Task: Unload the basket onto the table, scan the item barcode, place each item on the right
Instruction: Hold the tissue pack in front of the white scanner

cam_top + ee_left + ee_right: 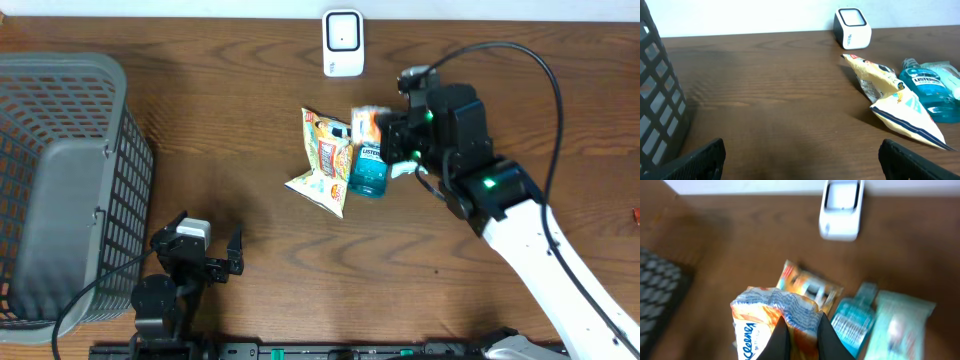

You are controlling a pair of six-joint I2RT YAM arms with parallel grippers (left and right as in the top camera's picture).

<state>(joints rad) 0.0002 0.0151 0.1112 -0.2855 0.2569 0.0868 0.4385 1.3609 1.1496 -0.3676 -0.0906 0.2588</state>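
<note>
near the desk's back edge, the right gripper (800,332) is clamped on the kleenex pack (771,311), raised over the listerine bottle (852,320), short of the barcode scanner (841,207). left gripper (200,262) gapes, idle, front-left. pick looks done; the scan itself is not yet done.

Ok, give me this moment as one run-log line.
right hand: shut on Kleenex pack | left hand: open, near basket | scanner: pack not there yet | snack bag, Listerine bottle: on table

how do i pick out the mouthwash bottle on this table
On the wooden table, find the white scanner at the far edge, then the pile of items just nearer. The mouthwash bottle lies flat beside the snack bag; it alone is clear blue.
</note>
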